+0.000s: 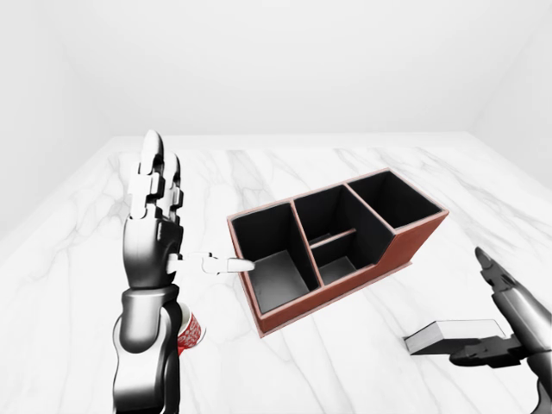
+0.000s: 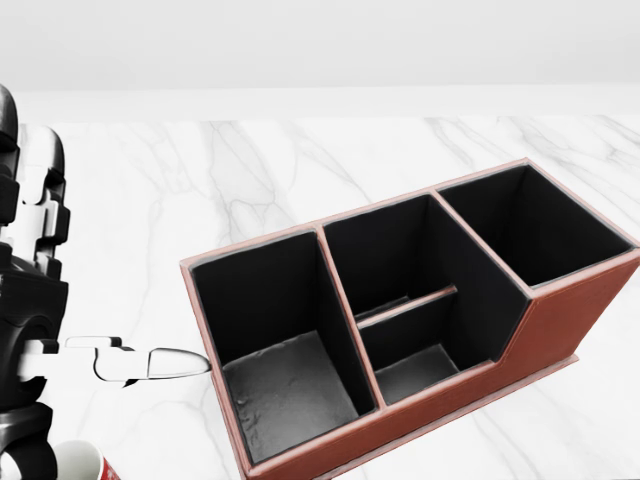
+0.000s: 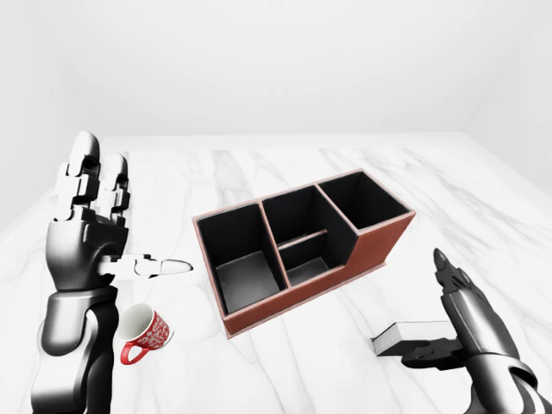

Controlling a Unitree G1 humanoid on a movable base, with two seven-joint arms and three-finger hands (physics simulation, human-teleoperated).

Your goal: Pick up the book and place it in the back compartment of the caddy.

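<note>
The brown caddy [image 1: 416,239] with black-lined compartments stands mid-table, angled up to the right; it fills the head view [image 2: 560,320]. A grey-white book [image 3: 401,338] lies flat on the marble at the lower right of the eye views. My right hand [image 3: 431,326] is at the book's right end, index finger stretched upward and thumb by its near edge, fingers not closed round it. My left hand [image 1: 177,228] is raised left of the caddy, open, fingers [image 1: 153,164] straight up and thumb pointing at the caddy's left wall.
A red-and-white mug [image 3: 145,332] stands by my left forearm, lower left; the arm partly hides it in the left-eye view. The white marble table [image 1: 285,172] spreads wide around the caddy, with plain white walls beyond.
</note>
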